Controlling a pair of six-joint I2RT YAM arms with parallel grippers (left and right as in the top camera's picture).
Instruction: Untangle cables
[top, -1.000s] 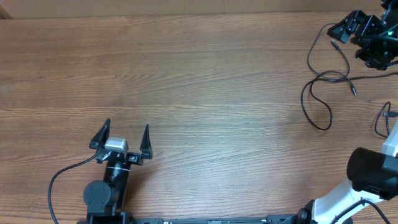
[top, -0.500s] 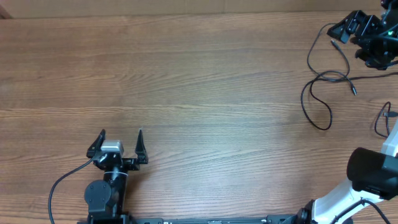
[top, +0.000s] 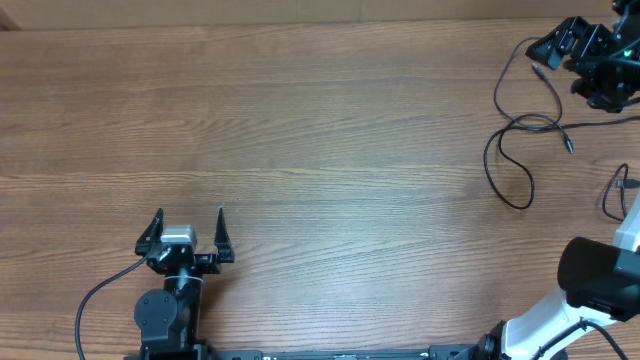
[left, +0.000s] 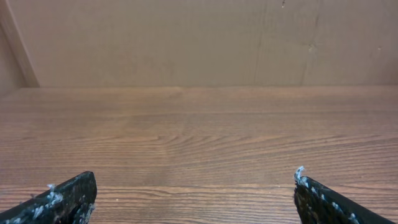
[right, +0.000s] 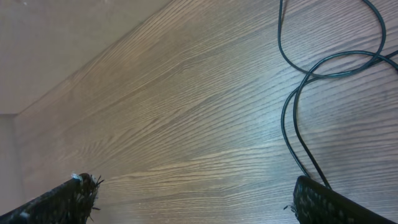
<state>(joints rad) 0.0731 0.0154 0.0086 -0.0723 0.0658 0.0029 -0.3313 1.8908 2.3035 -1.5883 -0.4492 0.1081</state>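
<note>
Drawn back toward its base, left black two-finger gripper (top: 190, 213) gapes empty above brown wooden table (top: 330, 130); right black gripper (right: 193, 186), likewise spread, hovers near thin black looped cables (top: 515, 150).

Black cables (top: 516, 120) on brown wood-grain table (top: 320, 130)

Looks like a robot lab test cell. What shows it: a wide wood-grain tabletop (top: 320, 130), with my left arm (top: 165, 315) and right arm (top: 595, 275) mounted at the near edge beside a black rail (top: 340, 356). A plain tan panel (left: 155, 43) with a vertical seam closes off the far side. Thin black cables (top: 520, 150) lie loose at far right.
</note>
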